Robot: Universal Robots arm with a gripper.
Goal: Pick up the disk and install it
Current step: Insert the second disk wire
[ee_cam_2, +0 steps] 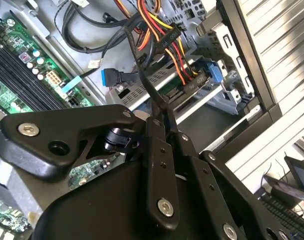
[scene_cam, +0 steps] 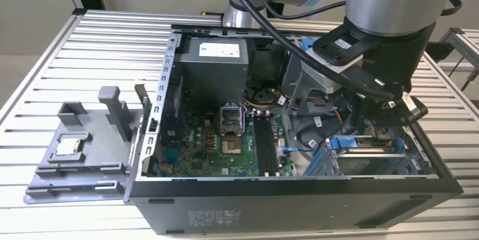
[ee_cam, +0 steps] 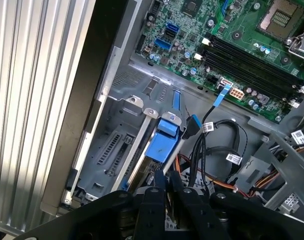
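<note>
A single robot arm (scene_cam: 389, 21) bends down into one open computer case (scene_cam: 299, 195), its gripper (scene_cam: 389, 118) low over the drive bay (scene_cam: 371, 164) at the exterior view's right. In the first wrist view the fingers (ee_cam: 159, 181) stand nearly together, holding a thin black cable. One disk (ee_cam: 161, 142), blue-bracketed, sits in the bay beside them. One grey fixture (scene_cam: 75, 156) lies outside the case.

Pretty cramped around the drive cage (scene_cam: 374, 158): cables (ee_cam: 211, 145) hang just beside it, case wall (scene_cam: 438, 161) on the other side, with open room above the motherboard (scene_cam: 217, 139).
</note>
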